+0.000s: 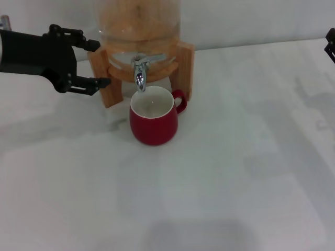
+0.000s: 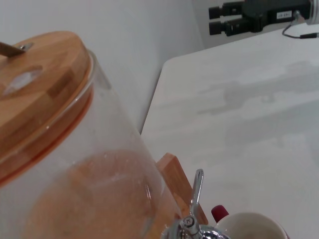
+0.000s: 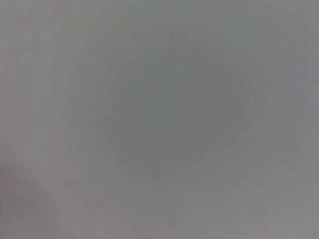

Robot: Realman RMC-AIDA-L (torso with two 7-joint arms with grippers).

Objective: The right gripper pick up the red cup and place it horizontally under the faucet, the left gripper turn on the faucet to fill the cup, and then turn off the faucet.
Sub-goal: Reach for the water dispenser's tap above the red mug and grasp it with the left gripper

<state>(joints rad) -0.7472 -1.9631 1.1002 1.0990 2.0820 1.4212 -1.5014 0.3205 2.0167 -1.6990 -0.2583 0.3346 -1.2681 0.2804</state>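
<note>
Right under the faucet (image 1: 139, 70) sits the red cup (image 1: 153, 122), upright on the white table (image 1: 220, 172), mouth up and its little loop handle pointing toward the robot's right, close to the wooden frame (image 1: 184, 65) of the drink dispenser (image 1: 140, 23). The chrome spout hangs just above the cup's back rim, and from the head view I can see the white inside of the cup, though whether any liquid is in it I honestly can't tell. The left gripper (image 1: 99, 63) hovers off to the left of the dispenser, level with the frame, black fingers spread apart with nothing between them; the upper fingertip is right by the frame's top left corner and the lower one ends just beside the frame's left leg, so it's near the stand but not on the faucet lever. The left wrist view looks across the dispenser's glass jar (image 2: 94, 164) and its wooden lid (image 2: 40, 84), with amber-looking contents low down, and the faucet lever (image 2: 197, 186) standing up thin and nearly vertical above the cup's rim (image 2: 251, 226). The right gripper (image 1: 330, 46) is way off at the right edge of the head view, well apart from the cup, only a sliver of black showing, so can't tell how its fingers stand. The right wrist view is just flat grey, nothing to make out.
</note>
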